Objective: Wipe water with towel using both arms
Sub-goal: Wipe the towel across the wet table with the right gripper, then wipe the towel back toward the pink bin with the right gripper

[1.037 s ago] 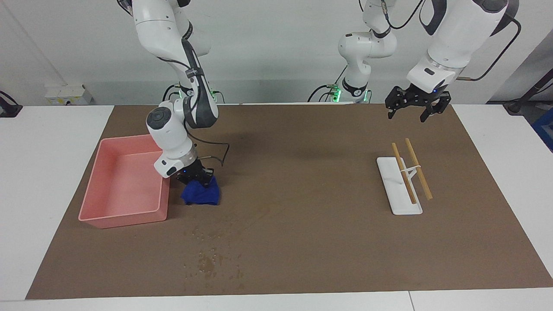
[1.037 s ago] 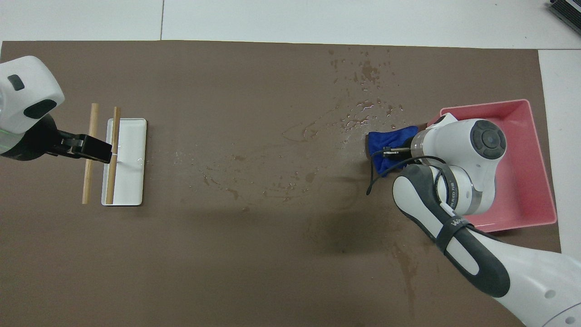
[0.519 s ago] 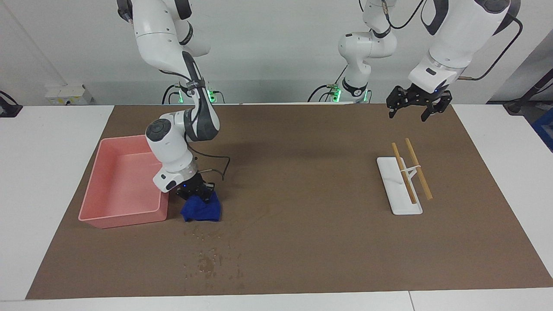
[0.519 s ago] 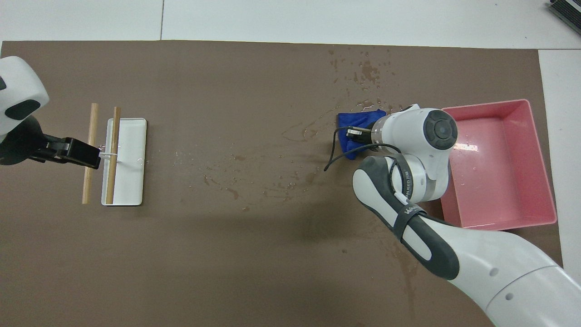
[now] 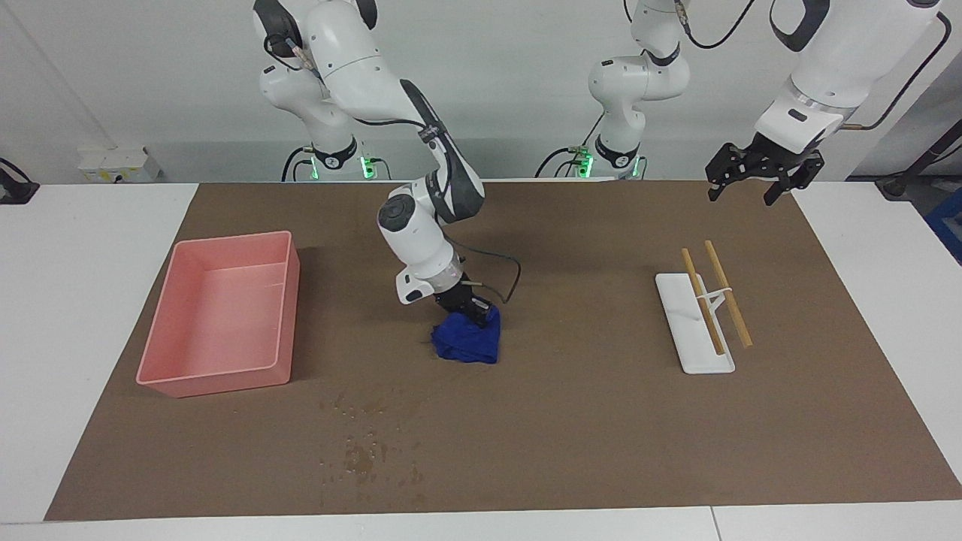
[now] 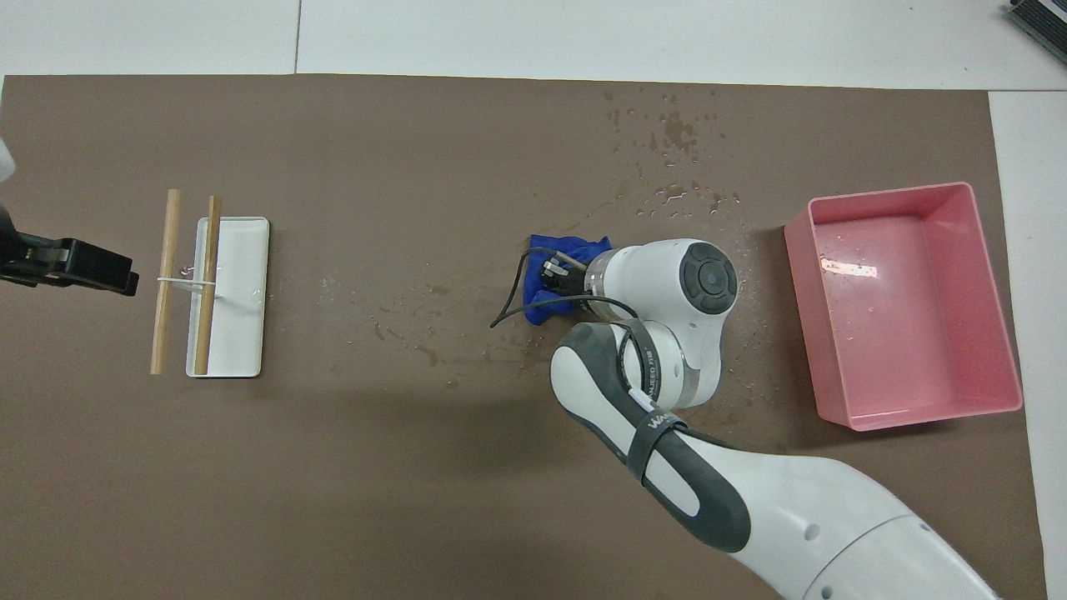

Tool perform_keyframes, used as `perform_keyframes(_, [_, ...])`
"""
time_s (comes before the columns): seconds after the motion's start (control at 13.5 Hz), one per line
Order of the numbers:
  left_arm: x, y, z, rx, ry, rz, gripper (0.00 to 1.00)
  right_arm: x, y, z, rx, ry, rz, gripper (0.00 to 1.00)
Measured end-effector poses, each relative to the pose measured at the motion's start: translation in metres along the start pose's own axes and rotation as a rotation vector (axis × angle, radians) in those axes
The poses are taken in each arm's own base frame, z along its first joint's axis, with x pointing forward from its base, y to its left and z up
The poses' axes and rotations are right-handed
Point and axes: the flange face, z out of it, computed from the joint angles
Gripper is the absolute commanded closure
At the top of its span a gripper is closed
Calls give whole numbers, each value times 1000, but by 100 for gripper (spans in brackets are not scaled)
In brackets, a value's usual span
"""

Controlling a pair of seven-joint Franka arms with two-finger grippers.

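Find the left fingers [image 5: 755, 180] waiting spread open above the left arm's end of the table [image 5: 75, 263], the right fingers [image 5: 466, 306] clenched on the top fold of the soft, light towel [image 5: 467, 344] mid-table, and the water [image 5: 364, 454] farther out.

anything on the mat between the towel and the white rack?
No object. In the overhead view, the mat between the towel and the white rack carries only thin wet streaks and droplets; the facing view shows no object there either.

Royal-blue towel [image 5: 467, 342], pink tray [image 5: 218, 315], brown mat [image 5: 571, 421], white rack [image 5: 693, 324].
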Motion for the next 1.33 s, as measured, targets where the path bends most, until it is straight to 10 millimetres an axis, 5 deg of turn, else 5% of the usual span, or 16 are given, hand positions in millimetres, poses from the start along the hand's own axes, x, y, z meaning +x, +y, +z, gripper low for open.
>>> perform_keyframes(0.37, [-1, 1, 8, -15, -15, -2, 0, -28, 10, -5, -163, -211, -23, 100])
perform_keyframes(0.74, [-1, 3, 9, -15, -18, 2, 0, -41, 37, -26, -461, -149, -360, 100])
perform_keyframes(0.89, [-1, 2, 9, -15, -18, 0, 0, -21, 53, -37, -528, -109, -514, 100])
perform_keyframes(1.33, [-2, 3, 10, -12, -19, 2, 0, 83, 120, -78, -603, -62, -751, 100])
